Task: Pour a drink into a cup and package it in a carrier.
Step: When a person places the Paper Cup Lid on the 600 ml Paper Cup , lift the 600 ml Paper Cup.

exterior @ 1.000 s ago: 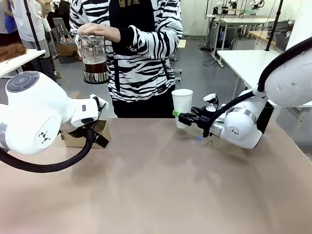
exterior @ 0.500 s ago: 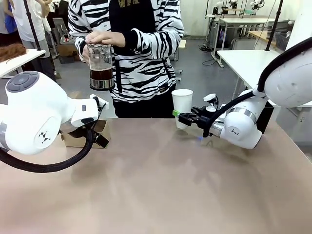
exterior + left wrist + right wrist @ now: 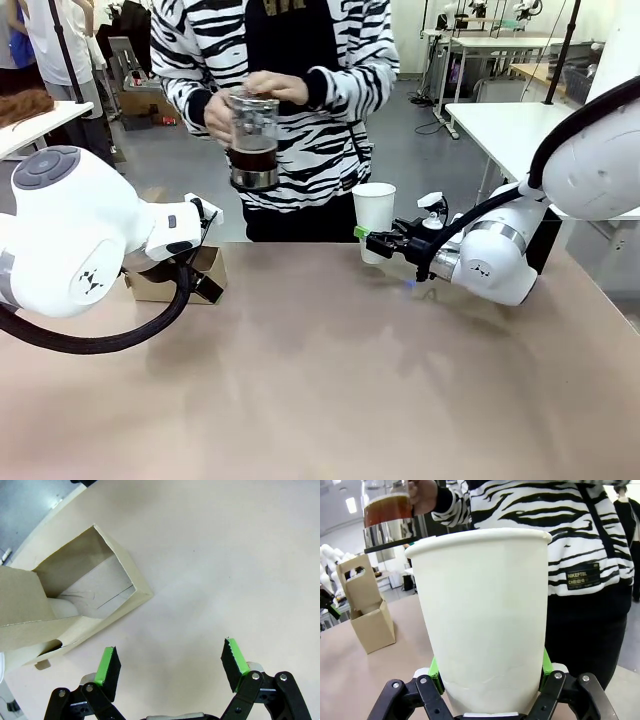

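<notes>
A white paper cup (image 3: 374, 212) stands upright at the table's far edge with my right gripper (image 3: 372, 238) shut on its lower part. In the right wrist view the cup (image 3: 480, 605) sits between the green pads (image 3: 436, 674). The person holds with both hands a glass jug of dark drink (image 3: 253, 140) in the air, left of the cup and above it. The brown cardboard carrier (image 3: 205, 268) stands at the far left, partly hidden behind my left arm. Over the table beside the carrier (image 3: 75, 600) hangs my left gripper (image 3: 170, 662), open and holding nothing.
The person in a striped top (image 3: 330, 60) stands at the far edge, right behind the cup. The tan table (image 3: 330, 380) stretches bare between the arms toward the front. White tables (image 3: 500, 125) stand farther off at the right.
The person has carried the jug to the right and lower, closer to the cup. Both arms and the cup have stayed still.
</notes>
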Robot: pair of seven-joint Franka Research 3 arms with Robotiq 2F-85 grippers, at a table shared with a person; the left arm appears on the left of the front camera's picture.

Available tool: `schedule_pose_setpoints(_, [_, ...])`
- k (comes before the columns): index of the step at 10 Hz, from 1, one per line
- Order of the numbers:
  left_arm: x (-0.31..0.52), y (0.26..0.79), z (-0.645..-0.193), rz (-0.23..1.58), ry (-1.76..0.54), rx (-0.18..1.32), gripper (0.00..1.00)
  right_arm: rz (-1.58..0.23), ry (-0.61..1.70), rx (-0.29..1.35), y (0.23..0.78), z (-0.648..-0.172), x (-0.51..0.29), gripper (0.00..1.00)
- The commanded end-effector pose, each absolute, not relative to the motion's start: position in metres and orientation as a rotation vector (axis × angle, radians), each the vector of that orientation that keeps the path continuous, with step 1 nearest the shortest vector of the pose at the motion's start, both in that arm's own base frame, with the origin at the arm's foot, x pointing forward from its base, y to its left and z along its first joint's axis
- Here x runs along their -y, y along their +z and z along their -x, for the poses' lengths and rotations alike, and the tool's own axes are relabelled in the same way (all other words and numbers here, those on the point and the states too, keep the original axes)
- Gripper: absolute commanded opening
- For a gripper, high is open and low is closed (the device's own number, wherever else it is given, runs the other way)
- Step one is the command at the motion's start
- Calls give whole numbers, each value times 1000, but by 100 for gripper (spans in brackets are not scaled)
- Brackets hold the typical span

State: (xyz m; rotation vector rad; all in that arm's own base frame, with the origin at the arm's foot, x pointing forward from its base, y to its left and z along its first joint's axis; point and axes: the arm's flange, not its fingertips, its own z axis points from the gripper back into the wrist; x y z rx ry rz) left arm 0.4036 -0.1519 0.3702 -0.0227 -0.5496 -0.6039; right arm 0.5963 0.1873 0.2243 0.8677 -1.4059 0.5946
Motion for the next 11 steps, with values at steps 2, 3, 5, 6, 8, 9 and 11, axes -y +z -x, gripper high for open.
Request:
schedule_pose_setpoints(2, [152, 371, -403, 25, -604, 550, 100, -863, 587, 1415, 228, -593, -189, 80])
schedule_pose_setpoints(3, [152, 371, -403, 25, -604, 550, 100, -863, 587, 1415, 228, -593, -189, 80])
schedule_pose_setpoints(5, [152, 371, -403, 25, -604, 550, 100, -863, 587, 1415, 228, -593, -189, 80])
schedule_pose_setpoints(6, [152, 371, -403, 25, -604, 550, 100, -863, 587, 1415, 228, -593, -189, 80])
schedule_pose_setpoints(8, [152, 371, -403, 25, -604, 550, 100, -863, 587, 1415, 228, -593, -189, 80])
schedule_pose_setpoints(9, [152, 371, -403, 25, -604, 550, 100, -863, 587, 1415, 228, -593, -189, 80])
schedule_pose_setpoints(11, [152, 371, -403, 25, -604, 550, 100, -863, 587, 1415, 228, -593, -189, 80])
